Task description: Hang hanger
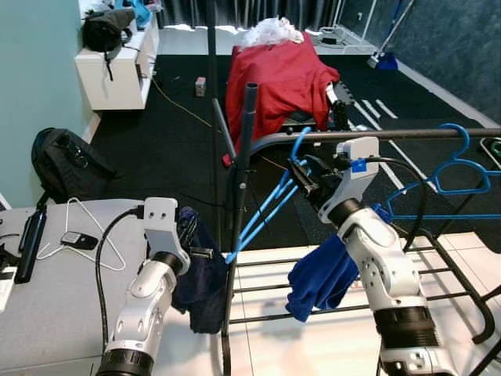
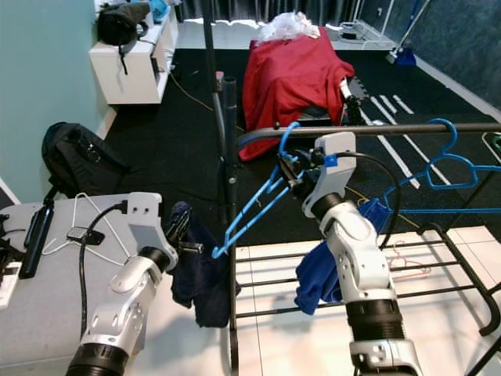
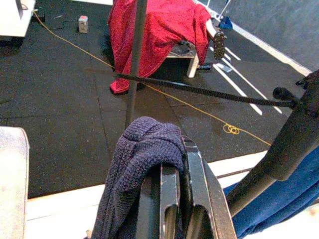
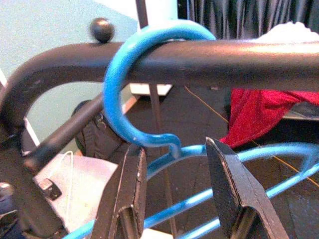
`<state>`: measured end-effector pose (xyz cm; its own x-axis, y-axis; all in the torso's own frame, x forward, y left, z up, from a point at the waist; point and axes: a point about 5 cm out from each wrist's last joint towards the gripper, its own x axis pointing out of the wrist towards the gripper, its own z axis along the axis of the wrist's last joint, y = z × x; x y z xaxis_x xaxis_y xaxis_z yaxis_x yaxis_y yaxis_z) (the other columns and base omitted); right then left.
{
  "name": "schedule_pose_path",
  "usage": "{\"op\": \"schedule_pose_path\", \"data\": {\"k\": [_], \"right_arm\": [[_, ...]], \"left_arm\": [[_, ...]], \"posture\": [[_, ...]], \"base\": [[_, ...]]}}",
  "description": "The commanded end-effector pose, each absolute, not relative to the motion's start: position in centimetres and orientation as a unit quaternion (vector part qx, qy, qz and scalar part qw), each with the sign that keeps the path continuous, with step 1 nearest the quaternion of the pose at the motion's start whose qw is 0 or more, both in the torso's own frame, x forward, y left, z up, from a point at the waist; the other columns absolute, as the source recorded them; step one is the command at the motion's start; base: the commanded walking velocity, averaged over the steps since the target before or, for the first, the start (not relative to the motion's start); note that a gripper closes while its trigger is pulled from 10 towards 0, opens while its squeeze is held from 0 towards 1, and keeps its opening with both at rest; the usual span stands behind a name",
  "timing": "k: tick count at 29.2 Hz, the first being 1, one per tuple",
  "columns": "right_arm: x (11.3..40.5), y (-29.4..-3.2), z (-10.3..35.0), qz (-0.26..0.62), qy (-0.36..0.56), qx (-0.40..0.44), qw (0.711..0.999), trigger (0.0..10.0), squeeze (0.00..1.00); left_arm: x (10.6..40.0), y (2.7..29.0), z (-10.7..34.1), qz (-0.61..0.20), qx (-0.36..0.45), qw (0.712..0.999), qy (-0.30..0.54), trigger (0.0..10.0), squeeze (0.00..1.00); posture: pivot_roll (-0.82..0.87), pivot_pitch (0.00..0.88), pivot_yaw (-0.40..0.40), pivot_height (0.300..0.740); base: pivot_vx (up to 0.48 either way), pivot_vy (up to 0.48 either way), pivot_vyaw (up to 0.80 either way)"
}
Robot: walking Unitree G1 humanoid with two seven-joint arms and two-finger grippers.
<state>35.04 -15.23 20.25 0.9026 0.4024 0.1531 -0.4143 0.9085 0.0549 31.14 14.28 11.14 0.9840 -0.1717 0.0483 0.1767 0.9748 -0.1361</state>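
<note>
A blue hanger [image 1: 266,204] hangs by its hook [image 4: 117,84] over the black top rail [image 1: 376,135] of a clothes rack, near the rail's left bend. My right gripper [image 4: 174,147] is open just below the rail. Its two fingers stand on either side of the hanger's neck with gaps showing. My left gripper [image 1: 188,227] is lower and left of the rack's upright pole [image 1: 246,133]. It is shut on a dark navy cloth [image 3: 144,144] that droops beneath it.
A second blue hanger [image 1: 462,168] hangs further right on the rail. A blue cloth hangs in front of the lower bars. A white wire hanger [image 1: 86,227] lies on the grey table at left. Beyond are a black backpack [image 1: 66,160] and a red-draped bench [image 1: 278,78].
</note>
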Motion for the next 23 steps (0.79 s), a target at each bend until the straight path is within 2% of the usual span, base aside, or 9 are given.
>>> {"op": "schedule_pose_path", "data": {"k": [1,23], "right_arm": [[35.3,-15.4,19.9,0.212,-0.059,0.046,0.974,10.0,0.00],[34.6,-14.6,20.9,0.269,-0.062,0.025,0.961,10.0,0.00]], "left_arm": [[31.3,14.6,11.2,-0.090,-0.067,0.994,-0.015,10.0,0.00],[31.2,14.4,11.5,-0.101,-0.064,0.993,-0.017,10.0,0.00]], "posture": [[-0.06,0.063,-0.038,0.740],[-0.06,0.068,-0.030,0.740]], "base": [[0.000,0.000,0.00],[0.000,0.000,0.00]]}}
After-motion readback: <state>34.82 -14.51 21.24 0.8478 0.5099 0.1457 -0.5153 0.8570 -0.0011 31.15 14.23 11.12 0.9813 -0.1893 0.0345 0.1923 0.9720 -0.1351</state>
